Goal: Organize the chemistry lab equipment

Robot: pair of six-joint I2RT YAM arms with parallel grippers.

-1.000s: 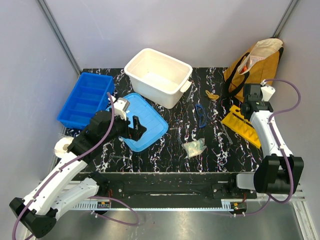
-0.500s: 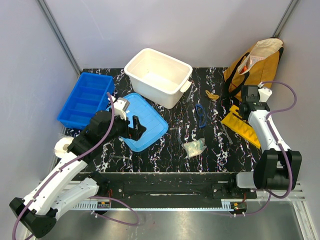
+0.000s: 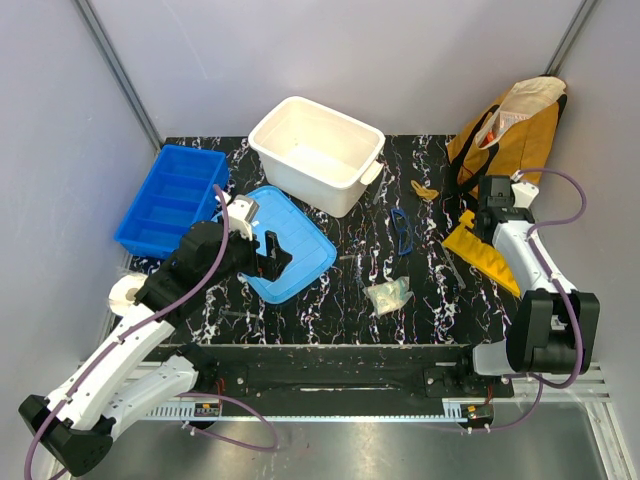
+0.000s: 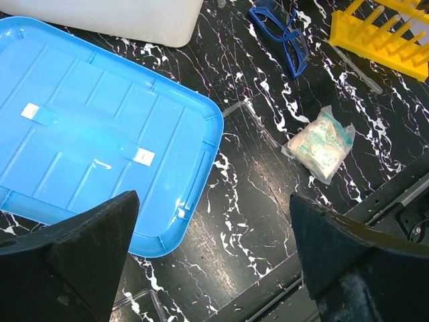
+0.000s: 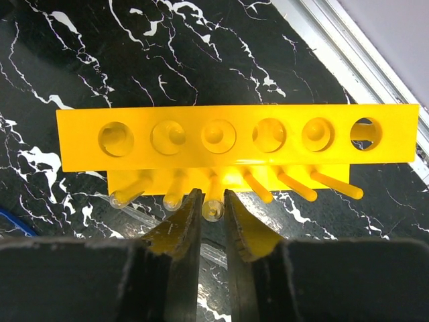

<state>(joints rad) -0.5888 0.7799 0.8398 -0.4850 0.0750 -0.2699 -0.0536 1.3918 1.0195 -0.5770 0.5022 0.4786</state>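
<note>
Yellow rack (image 5: 234,137) sits at the right of the surface (image 3: 330,310), near the bag (image 3: 510,125). My right jaws: narrow gap, flanking one peg tip (image 5: 212,208); cannot tell if gripping. My left jaws: spread wide above blue lid (image 4: 100,134).

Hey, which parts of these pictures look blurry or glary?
Left wrist view: the left claw is dark and out of focus, and the blue lid shows a pale sheen. Right wrist view: the yellow rack is sharp, while the right claw is blurred. Top view: even light, no strong glare.
</note>
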